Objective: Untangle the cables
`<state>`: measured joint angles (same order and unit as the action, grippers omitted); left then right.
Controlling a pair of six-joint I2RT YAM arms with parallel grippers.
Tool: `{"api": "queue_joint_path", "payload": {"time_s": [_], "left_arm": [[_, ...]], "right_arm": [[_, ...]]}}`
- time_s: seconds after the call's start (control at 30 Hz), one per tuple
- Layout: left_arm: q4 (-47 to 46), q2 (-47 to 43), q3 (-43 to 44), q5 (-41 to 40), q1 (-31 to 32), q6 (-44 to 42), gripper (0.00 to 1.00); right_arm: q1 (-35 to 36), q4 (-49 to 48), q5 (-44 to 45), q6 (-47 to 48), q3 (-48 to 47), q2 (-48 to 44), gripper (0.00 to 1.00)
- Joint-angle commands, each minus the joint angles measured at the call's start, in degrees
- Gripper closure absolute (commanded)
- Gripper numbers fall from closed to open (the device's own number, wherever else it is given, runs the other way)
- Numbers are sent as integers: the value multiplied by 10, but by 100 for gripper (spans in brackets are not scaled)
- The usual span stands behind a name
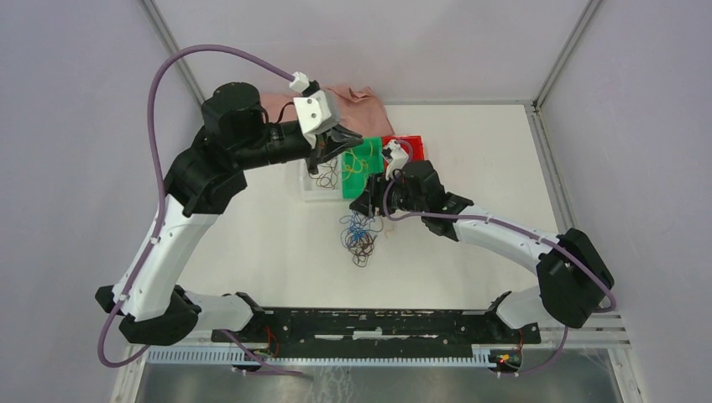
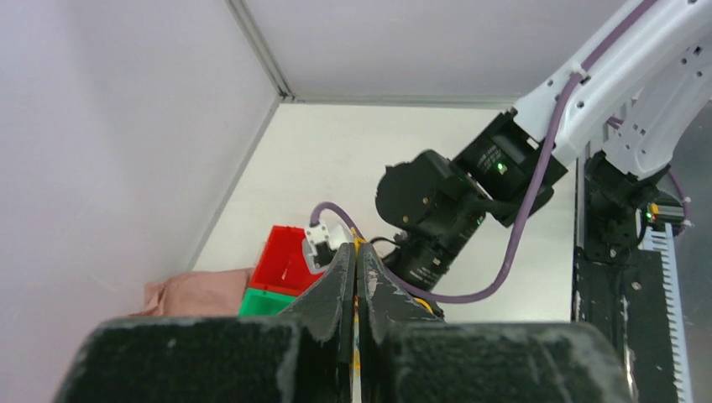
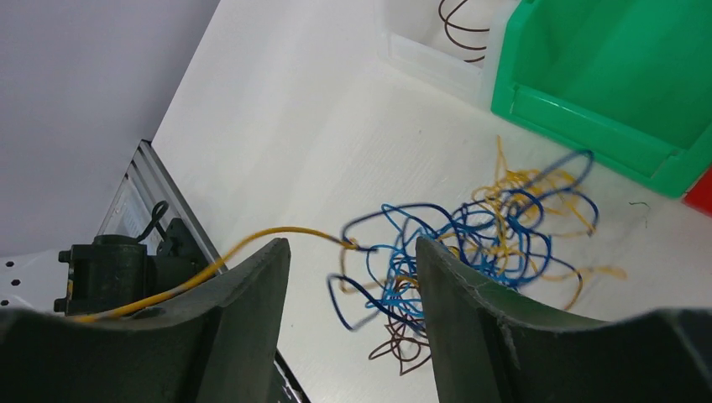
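Observation:
The cables (image 1: 359, 237) lie as a loose tangle of blue, yellow and dark brown strands on the white table in front of the bins. In the right wrist view the tangle (image 3: 470, 239) spreads just beyond my fingers. One yellow strand (image 3: 252, 239) runs from it to the left, over my left finger. My right gripper (image 3: 353, 248) hangs open right above the tangle (image 1: 369, 204), with nothing pinched. My left gripper (image 2: 357, 249) is shut on a thin yellow cable (image 2: 356, 242) that shows in the slit between its fingers. It hovers over the clear tray (image 1: 317, 164).
A clear tray (image 1: 312, 191) with dark brown strands (image 3: 458, 25) stands left of a green bin (image 1: 363, 164) and a red bin (image 1: 409, 144). A pink cloth (image 1: 363, 99) lies at the back wall. The arms' base rail (image 1: 378, 323) runs along the near edge.

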<state>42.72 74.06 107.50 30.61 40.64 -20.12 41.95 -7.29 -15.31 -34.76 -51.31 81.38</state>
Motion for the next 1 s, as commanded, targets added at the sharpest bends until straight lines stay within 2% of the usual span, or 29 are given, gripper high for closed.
{"api": "queue_joint_path", "payload": {"time_s": [0.0, 0.17, 0.53, 0.63, 0.73, 0.97], "left_arm": [[-110, -29, 27, -23, 2, 29, 97], [-213, -42, 28, -86, 2, 27, 97], [-361, -40, 59, -133, 2, 16, 97], [-353, -35, 67, -132, 2, 8, 97], [-330, -40, 50, -122, 2, 7, 97], [-320, -84, -78, -126, 2, 3, 97]], "right_arm": [[7, -44, 22, -15, 10, 9, 38], [12, -69, 31, -29, 51, 17, 39], [23, -106, 41, -49, 109, 39, 40], [23, -108, 45, -52, 122, 26, 40], [23, -85, 48, -47, 118, -12, 36], [23, 42, 47, 1, 54, -128, 24]]}}
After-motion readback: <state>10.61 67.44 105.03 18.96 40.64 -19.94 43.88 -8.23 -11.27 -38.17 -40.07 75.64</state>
